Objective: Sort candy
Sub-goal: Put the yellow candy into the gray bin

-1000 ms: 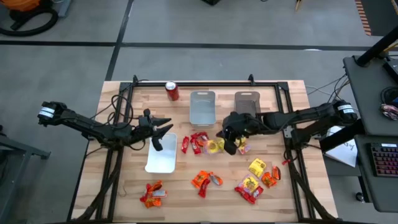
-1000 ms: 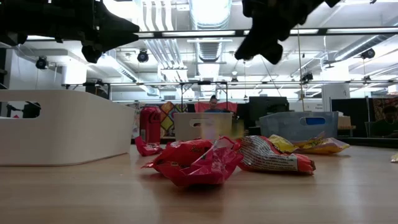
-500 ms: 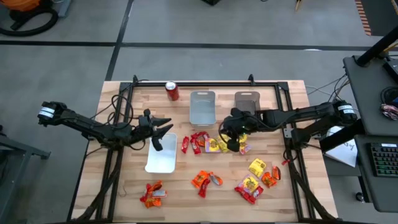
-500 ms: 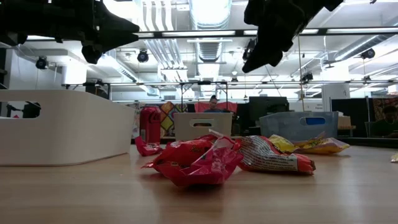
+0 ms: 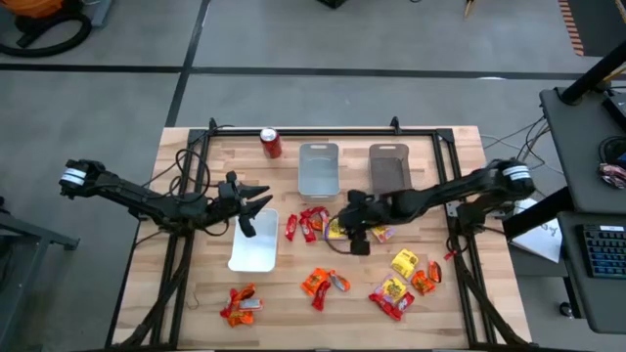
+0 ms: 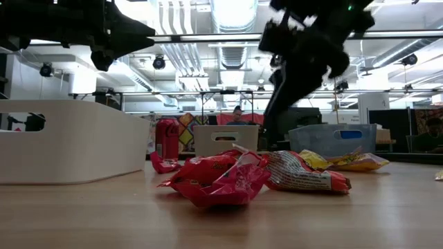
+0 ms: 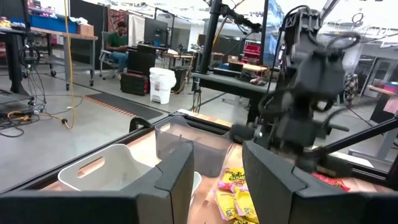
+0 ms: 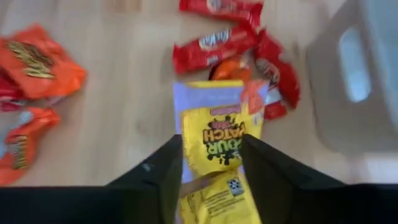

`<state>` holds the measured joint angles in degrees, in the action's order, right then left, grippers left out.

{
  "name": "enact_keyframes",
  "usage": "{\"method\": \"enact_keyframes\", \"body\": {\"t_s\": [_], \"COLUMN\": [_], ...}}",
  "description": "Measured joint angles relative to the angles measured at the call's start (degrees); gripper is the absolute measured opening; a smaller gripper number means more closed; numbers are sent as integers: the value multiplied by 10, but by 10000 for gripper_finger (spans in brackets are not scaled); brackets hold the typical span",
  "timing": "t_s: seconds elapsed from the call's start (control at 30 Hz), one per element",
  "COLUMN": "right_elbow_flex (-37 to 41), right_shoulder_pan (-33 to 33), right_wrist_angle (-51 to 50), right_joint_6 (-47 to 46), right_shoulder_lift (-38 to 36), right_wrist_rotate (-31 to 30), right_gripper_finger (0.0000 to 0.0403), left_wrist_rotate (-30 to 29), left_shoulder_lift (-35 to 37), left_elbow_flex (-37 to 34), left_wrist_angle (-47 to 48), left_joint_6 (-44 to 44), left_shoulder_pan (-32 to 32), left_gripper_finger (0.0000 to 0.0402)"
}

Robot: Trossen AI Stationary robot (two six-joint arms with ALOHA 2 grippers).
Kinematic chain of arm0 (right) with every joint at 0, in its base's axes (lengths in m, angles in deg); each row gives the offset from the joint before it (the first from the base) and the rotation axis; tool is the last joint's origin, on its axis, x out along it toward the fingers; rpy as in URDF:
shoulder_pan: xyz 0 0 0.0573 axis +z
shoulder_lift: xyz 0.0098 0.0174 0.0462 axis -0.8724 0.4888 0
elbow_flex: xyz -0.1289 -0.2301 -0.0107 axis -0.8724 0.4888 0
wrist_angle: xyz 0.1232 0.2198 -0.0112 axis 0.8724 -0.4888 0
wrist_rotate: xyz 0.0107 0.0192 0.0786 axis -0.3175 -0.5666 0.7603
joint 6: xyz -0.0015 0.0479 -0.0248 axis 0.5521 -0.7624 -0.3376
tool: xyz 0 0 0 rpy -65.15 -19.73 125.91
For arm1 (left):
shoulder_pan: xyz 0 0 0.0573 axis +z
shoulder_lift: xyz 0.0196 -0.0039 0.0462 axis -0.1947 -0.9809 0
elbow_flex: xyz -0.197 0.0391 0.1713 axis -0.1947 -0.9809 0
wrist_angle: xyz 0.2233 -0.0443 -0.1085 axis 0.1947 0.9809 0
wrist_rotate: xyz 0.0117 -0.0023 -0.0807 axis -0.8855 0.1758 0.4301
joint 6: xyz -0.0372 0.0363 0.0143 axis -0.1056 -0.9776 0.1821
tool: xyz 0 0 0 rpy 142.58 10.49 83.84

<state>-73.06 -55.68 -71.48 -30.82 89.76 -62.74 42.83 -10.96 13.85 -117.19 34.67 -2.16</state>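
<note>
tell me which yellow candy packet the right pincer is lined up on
The yellow packet between the right pincer's fingers, beside the red bars in the middle. The other yellow packets lie nearer the table's front right.

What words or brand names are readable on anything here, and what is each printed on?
"SOUR PATCH": partly blurred, on the yellow packet between the right gripper's fingers.
White logo on the red packet: too blurred to read.
Orange packets and the red can: print too small or blurred.
</note>
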Motion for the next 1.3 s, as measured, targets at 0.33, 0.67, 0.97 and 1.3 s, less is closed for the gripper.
{"method": "enact_keyframes", "body": {"t_s": [0.33,0.67,0.97,1.3], "right_elbow_flex": [-45,-79,-81,-81], "right_shoulder_pan": [1,-3,-5,-5], "right_wrist_angle": [0,-57,-59,-59], "right_joint_6": [-21,-38,-42,-36], "right_shoulder_lift": [96,150,161,159], "right_wrist_rotate": [0,-3,-7,-6], "right_gripper_finger": [228,228,155,17], "left_wrist_rotate": [0,0,0,0], "left_shoulder_lift": [0,0,0,0], "left_elbow_flex": [-1,-1,-1,-1], "left_wrist_angle": [4,4,6,7], "left_joint_6": [0,-1,-1,-1], "left_shoulder_pan": [0,0,0,0], "left_gripper_finger": [121,121,121,121]}}
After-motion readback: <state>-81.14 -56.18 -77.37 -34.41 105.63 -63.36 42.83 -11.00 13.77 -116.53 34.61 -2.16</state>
